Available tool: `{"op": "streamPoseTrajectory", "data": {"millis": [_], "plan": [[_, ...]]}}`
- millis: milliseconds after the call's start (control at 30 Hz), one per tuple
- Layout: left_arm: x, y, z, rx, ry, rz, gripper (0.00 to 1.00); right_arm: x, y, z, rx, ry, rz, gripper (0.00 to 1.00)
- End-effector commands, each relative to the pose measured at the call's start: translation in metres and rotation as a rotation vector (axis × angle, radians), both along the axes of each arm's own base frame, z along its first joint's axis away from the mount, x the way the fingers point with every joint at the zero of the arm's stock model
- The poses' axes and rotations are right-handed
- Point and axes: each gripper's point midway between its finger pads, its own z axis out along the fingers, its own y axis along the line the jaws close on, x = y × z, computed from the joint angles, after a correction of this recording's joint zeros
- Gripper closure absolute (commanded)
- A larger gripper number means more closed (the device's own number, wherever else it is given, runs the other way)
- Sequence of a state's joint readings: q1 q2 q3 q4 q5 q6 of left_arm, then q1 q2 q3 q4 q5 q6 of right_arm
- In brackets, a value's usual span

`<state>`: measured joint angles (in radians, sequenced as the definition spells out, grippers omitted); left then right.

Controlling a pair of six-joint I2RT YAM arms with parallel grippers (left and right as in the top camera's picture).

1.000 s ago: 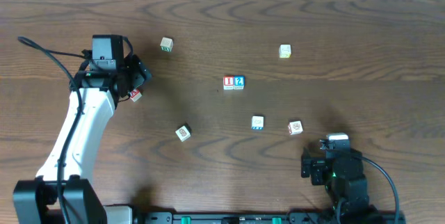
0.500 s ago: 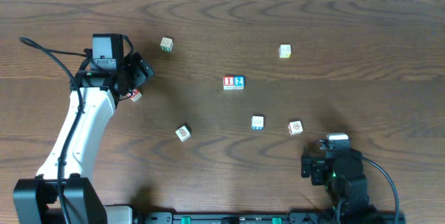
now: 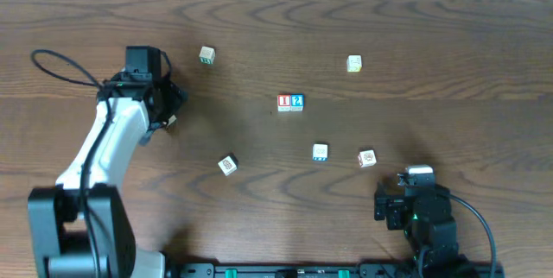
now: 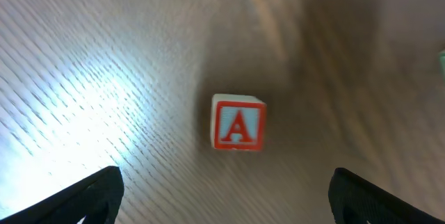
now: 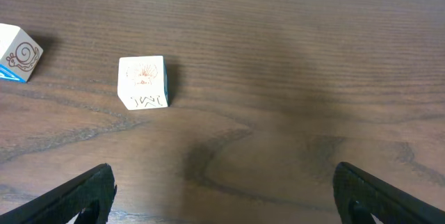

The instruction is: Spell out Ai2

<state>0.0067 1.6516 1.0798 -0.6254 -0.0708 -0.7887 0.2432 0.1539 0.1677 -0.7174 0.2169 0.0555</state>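
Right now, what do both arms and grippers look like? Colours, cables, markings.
Left arm: white link, black joints and wrist block, looping black cable. Right arm: all black, small white tab on top, green light, trailing black cable. Left gripper and right gripper: matte black fingers. No legible markings.

Dark wood-grain counter [image 3: 449, 19], lit by a bright glare [image 4: 83, 113] seen ahead and left of the left claw [image 4: 226, 186].
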Motion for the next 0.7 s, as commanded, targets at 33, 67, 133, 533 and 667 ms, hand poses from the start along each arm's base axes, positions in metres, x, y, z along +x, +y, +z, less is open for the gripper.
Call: {"op": "streamPoseTrajectory", "data": {"millis": [33, 67, 133, 533, 667], "plan": [[0.002, -0.001, -0.013, -0.025, 0.038, 0.024, 0.05, 0.0, -0.002, 0.0, -0.011, -0.002, -0.001, 0.01], [0.001, -0.001, -0.015, -0.026, 0.044, 0.024, 0.05, 0.0, -0.002, 0.0, -0.011, -0.002, -0.001, 0.01], [0.001, -0.001, -0.018, -0.027, 0.052, 0.025, 0.05, 0.0, -0.002, 0.0, -0.011, -0.002, -0.001, 0.01], [-0.001, -0.009, -0.043, -0.075, 0.11, 0.027, 0.04, 0.0, -0.002, 0.0, -0.011, -0.002, -0.001, 0.01], [0.005, -0.008, -0.042, -0.068, 0.086, 0.026, 0.04, 0.0, -0.002, 0.0, -0.011, -0.002, -0.001, 0.01]]}}
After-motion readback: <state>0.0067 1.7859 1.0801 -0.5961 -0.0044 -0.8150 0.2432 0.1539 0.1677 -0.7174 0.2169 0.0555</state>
